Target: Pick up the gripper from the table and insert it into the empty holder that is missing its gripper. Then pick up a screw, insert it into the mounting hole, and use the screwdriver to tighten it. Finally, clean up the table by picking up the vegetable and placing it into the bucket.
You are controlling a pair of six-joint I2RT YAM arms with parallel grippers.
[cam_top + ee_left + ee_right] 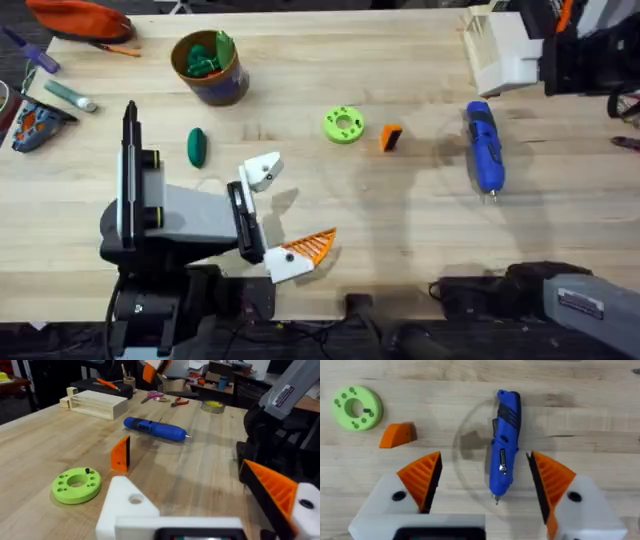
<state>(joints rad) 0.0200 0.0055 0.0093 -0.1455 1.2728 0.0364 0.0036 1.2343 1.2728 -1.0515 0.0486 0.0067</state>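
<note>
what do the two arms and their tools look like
The left arm has a grey body and black joints. The left tool has white wedge fingers, with an orange ribbed pad on just one. The right arm has a grey link with a small label. The right tool has white fingers, both orange-padded.

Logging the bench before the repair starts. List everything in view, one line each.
Small orange ribbed plastic finger pad: one, orange, mid-table.
Round lime-green plastic disc: one, lime green, just left of the pad.
Bright blue pen-shaped screwdriver: one, blue, right of the pad.
Dark green oval toy vegetable: one, dark green, near the bucket.
Round tan bucket: one, tan with dark band, far left, green items inside.
White slotted block: one, white, far right corner.
Left hand: open; one bare white wedge holder, one orange-padded finger.
Right hand: open, orange pads.
</note>
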